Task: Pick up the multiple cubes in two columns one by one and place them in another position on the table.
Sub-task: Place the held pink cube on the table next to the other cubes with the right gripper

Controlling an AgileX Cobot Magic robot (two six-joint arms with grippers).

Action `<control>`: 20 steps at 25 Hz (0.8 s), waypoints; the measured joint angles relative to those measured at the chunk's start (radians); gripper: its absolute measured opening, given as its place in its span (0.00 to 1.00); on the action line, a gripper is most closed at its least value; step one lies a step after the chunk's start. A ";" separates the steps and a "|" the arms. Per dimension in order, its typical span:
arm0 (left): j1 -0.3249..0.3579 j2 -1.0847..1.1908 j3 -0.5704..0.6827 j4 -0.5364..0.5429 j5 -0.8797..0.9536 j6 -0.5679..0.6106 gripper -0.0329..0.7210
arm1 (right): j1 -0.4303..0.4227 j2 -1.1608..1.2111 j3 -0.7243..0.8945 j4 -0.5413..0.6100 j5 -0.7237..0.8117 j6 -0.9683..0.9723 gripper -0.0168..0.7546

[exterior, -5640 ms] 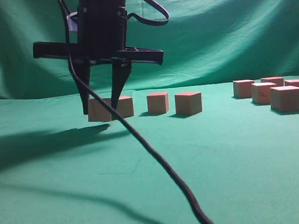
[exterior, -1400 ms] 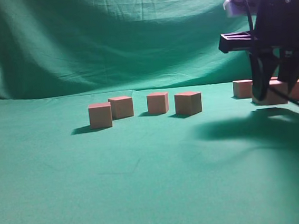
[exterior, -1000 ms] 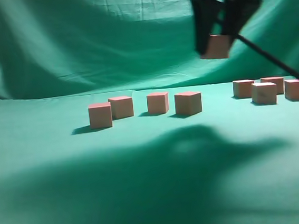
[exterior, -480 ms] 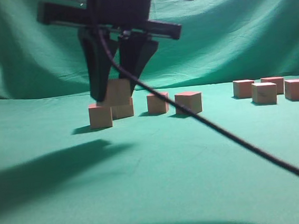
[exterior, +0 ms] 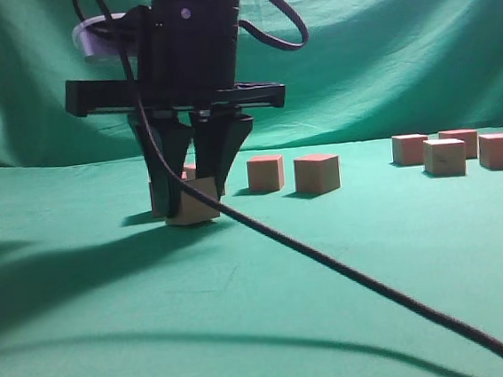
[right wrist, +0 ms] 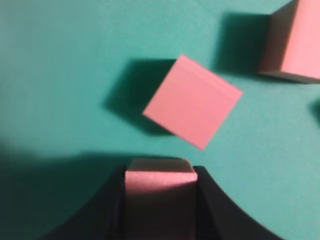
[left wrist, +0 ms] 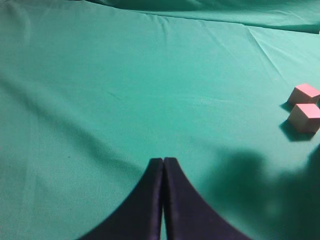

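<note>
- Exterior view: right gripper [exterior: 192, 203] lowered at the left cluster, jaws pinching a carried cube [exterior: 192, 202] at or just above the green cloth [exterior: 274, 329]; contact with the cloth not resolvable.
- Right wrist view: carried cube [right wrist: 160, 192] clamped between the two dark fingers [right wrist: 212, 210], square to them, pink top face up.
- Key relation: a placed cube [right wrist: 192, 101] lies straight ahead of the fingertips, close beyond the carried cube, rotated off square; small strip of cloth visible between the two, so apart, not touching.
- A second placed cube [right wrist: 292, 42] farther ahead and to the right in the same view.
- No long axis on a cube; only yaw matters, and the jaw line runs across the view.
- Judgement: release next, straight down, with a vertical retreat to avoid nudging the neighbour ahead.
- Left gripper [left wrist: 163, 200]: fingers pressed together, empty, over bare cloth; two cubes [left wrist: 304, 105] well off to its right. Right arm clearly the working arm.
- Count, exterior view: left cluster, the carried cube plus two clear cubes [exterior: 293, 172], and at least one more mostly hidden behind the fingers.
- Right group [exterior: 461, 148]: four full cubes, a fifth cut by the frame edge.
</note>
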 joint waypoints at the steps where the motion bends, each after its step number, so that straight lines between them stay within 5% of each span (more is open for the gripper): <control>1: 0.000 0.000 0.000 0.000 0.000 0.000 0.04 | 0.000 0.002 -0.002 -0.002 0.002 0.000 0.36; 16: 0.000 0.000 0.000 0.000 0.000 0.000 0.04 | 0.000 0.011 -0.015 -0.029 0.003 0.000 0.36; 20: 0.000 0.000 0.000 0.000 0.000 0.000 0.04 | 0.000 0.026 -0.065 -0.036 0.060 0.000 0.63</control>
